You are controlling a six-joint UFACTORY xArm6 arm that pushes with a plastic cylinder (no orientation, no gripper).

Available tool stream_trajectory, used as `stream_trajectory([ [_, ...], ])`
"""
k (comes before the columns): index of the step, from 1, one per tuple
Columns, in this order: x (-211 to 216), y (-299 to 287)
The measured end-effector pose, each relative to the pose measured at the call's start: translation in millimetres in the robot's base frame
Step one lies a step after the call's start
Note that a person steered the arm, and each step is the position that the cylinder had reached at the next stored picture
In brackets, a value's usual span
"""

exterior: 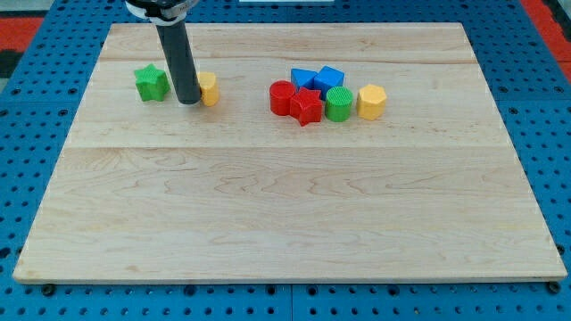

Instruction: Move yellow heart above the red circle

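One yellow heart [209, 89] is sitting near the view's top left, half hidden behind my tip [189, 102], which is pressing against its left side; the rod is holding nothing, only touching. Well to the right, the red circle [282, 97] is crowding against a red star [306, 107], two blue blocks [318, 79], a green cylinder [338, 104] and a yellow hexagon [372, 102]. Pushing straight right is likely risking a collision with that cluster, scattering it. A green star [152, 83] is resting just left of the rod. Blocks are looking like ridged plastic; the wooden board [268, 205] is showing pale grain.
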State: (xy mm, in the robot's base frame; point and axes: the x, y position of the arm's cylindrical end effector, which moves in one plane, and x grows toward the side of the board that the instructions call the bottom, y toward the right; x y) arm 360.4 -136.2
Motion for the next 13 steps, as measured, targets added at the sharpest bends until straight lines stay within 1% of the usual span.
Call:
stream_trajectory([
  [2, 21, -8],
  [3, 22, -4],
  [4, 11, 1],
  [6, -31, 20],
  [8, -31, -4],
  [9, -43, 1],
  [12, -91, 55],
  [13, -102, 48],
])
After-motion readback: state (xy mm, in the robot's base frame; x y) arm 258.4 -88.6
